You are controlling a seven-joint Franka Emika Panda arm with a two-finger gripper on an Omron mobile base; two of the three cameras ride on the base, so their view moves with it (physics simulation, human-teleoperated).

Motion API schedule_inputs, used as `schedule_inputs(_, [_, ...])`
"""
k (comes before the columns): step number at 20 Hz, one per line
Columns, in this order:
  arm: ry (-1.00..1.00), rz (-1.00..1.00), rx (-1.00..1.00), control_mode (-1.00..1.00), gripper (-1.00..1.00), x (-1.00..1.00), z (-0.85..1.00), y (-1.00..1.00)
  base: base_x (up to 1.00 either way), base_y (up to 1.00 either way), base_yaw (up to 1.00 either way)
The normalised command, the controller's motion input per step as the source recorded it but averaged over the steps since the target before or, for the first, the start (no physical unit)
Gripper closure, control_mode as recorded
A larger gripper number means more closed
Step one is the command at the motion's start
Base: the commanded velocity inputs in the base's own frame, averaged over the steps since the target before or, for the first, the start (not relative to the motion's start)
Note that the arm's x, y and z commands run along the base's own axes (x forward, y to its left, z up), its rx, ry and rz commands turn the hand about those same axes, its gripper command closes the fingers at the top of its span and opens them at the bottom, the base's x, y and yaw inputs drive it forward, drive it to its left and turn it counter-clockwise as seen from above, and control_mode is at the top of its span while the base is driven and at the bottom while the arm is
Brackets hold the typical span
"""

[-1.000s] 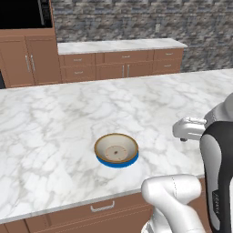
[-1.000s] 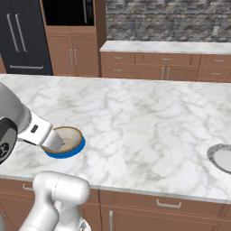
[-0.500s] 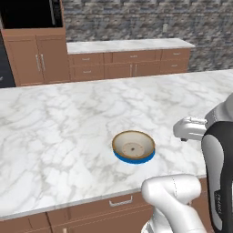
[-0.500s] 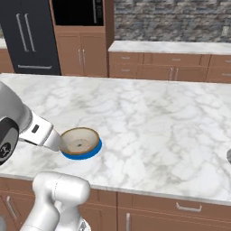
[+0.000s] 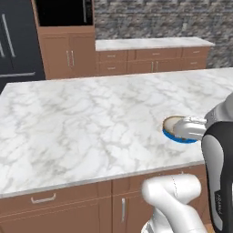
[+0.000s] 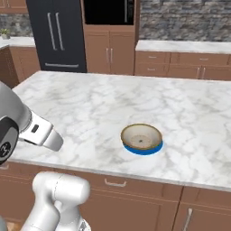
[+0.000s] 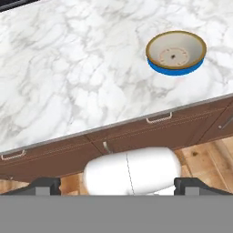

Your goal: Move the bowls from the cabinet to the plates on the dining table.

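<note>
A cream bowl [image 6: 141, 136] with a tan-brown rim stands upright on a blue plate [image 6: 143, 150], near the front edge of the white marble dining table [image 6: 90, 103]. In the left base view the bowl [image 5: 172, 124] is partly covered by my arm. The hand view looks down from in front of the table edge, with the bowl [image 7: 175, 49] and plate [image 7: 175, 69] at upper right. My gripper [image 7: 118, 186] is open, its dark fingertips [image 7: 45, 184] far apart and holding nothing. It hangs off the table, well short of the bowl. Cabinets are in view behind the table.
Brown wooden drawers [image 7: 136, 132] with short handles run under the table edge, over a wooden floor. Behind the table stand a dark fridge [image 6: 58, 36], a tall wooden unit with a dark oven niche [image 5: 63, 11], and low cabinets under a marble counter [image 5: 150, 43].
The whole picture has slid right in both base views, so the base has driven left along the table. The bowl stays on its plate, and the gripper stays open.
</note>
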Motion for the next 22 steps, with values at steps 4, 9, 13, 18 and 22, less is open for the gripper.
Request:
schedule_inputs(4, [0.00, 0.00, 0.00, 1.00, -1.00, 0.00, 0.00, 0.00, -0.18, 1.00, 0.05])
schedule_inputs(9, [0.00, 0.00, 0.00, 1.00, -1.00, 0.00, 0.00, 0.00, -0.07, 1.00, 0.04])
schedule_inputs(13, [0.00, 0.00, 0.00, 1.00, -1.00, 0.00, 0.00, 0.00, 0.00, 1.00, 0.04])
schedule_inputs(18, [0.00, 0.00, 0.00, 1.00, -1.00, 0.00, 0.00, 0.00, 0.00, 0.99, 0.07])
schedule_inputs(22, [0.00, 0.00, 0.00, 1.00, -1.00, 0.00, 0.00, 0.00, 0.15, 0.69, 0.14])
